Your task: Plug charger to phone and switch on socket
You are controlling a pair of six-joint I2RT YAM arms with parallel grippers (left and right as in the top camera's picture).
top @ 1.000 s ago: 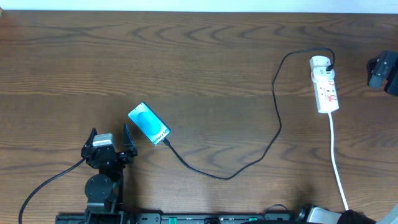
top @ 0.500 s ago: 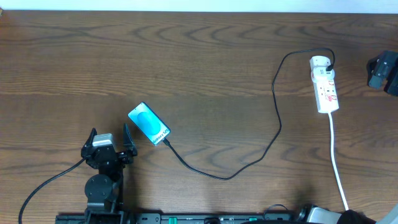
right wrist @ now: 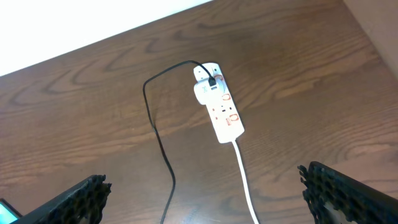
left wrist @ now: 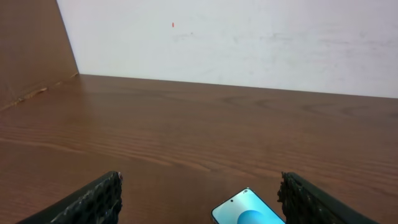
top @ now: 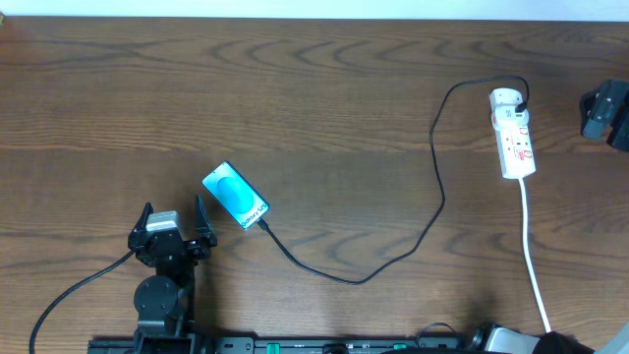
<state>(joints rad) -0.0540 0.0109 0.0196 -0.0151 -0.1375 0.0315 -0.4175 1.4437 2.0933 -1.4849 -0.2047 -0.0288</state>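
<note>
The phone (top: pixel 235 196) lies flat and slanted on the wooden table; its top end shows in the left wrist view (left wrist: pixel 249 211). The black charger cable (top: pixel 432 206) runs from the socket (top: pixel 513 133) in a long curve, and its tip lies against the phone's lower end; I cannot tell if it is seated. The socket also shows in the right wrist view (right wrist: pixel 219 102), with the cable (right wrist: pixel 158 137) beside it. My left gripper (top: pixel 174 209) is open and empty, just left of the phone (left wrist: pixel 200 180). My right gripper (right wrist: pixel 202 175) is open and empty, well short of the socket.
The socket's white cord (top: pixel 531 246) runs toward the table's front edge and shows in the right wrist view (right wrist: pixel 245 180). My right gripper shows at the right edge. A white wall (left wrist: pixel 249 37) stands behind the table.
</note>
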